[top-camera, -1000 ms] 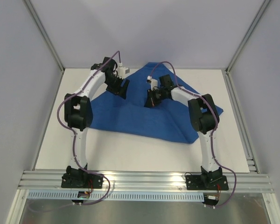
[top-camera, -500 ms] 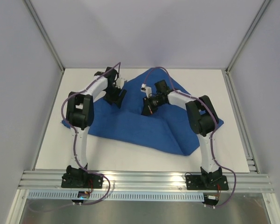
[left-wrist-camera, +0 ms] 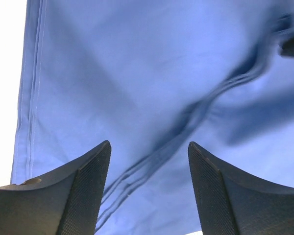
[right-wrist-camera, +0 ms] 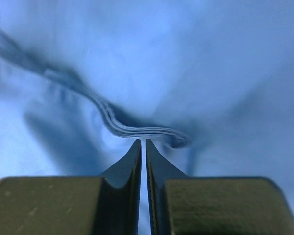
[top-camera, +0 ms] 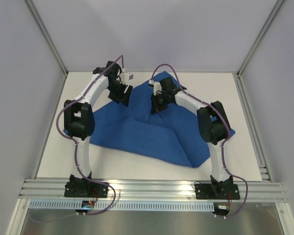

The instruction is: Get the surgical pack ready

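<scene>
Two claws were poised over the far half of the drape (top-camera: 137,132), which was spread across the middle of the white counter (top-camera: 54,156) as a royal-blue sheet. Seen from overhead it was roughly triangular, with its peak at 12 o'clock and its broad base running from 9 to 4 o'clock. The right claw (top-camera: 156,106) was narrowed to a slit, and the layered hem (right-wrist-camera: 132,131) was seen curling right at its tips, so a pinch on the drape was judged likely. A raised ridge (top-camera: 179,142) could be traced from it toward 5 o'clock. The left claw (top-camera: 125,95) was spread wide and empty just above the cloth, with the stitched side edge (left-wrist-camera: 32,98) lying at 9 o'clock of it in the wrist view. That edge was judged nearer the left arm, but a grasp on the raised fold by the right claw was thought to be called for next.
</scene>
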Robot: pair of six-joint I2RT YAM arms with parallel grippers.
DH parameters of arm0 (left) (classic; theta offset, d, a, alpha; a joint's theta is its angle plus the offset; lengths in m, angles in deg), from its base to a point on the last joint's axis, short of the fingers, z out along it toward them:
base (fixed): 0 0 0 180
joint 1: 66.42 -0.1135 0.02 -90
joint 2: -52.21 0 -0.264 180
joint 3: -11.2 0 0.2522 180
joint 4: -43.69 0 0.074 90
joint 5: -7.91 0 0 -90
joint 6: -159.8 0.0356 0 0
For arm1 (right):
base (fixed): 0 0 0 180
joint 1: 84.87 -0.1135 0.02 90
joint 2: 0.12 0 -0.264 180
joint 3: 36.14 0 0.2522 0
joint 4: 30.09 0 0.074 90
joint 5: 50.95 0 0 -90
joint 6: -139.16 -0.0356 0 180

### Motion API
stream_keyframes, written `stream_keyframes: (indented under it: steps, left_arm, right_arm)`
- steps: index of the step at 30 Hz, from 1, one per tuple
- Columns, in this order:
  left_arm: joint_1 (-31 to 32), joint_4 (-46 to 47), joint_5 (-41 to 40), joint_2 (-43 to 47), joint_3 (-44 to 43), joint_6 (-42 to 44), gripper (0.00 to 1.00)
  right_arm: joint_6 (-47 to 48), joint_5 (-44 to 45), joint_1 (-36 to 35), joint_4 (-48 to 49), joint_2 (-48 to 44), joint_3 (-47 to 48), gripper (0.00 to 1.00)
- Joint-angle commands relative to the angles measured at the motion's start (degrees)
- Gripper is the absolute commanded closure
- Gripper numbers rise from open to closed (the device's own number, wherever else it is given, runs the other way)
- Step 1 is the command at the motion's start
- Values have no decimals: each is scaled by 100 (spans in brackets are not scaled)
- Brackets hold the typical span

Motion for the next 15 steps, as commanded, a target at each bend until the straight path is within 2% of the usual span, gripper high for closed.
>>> stream_keyframes:
  steps: [1, 7, 12, 15]
  left_arm:
    - [35, -353, 614, 316, -385, 63, 28]
    - [447, -450, 877, 140, -359, 265, 32]
    - [738, -363, 1317, -211, -473, 301, 40]
    - [782, -293, 1300, -422, -255, 204, 43]
  right_arm:
    - [-154, 672, 59, 0, -600, 333, 91]
    - [-716, 189, 173, 96, -890, -26, 85]
    - [-1357, -750, 173, 755, -689, -537, 90]
    - [-1735, -769, 182, 1115, -443, -712, 93]
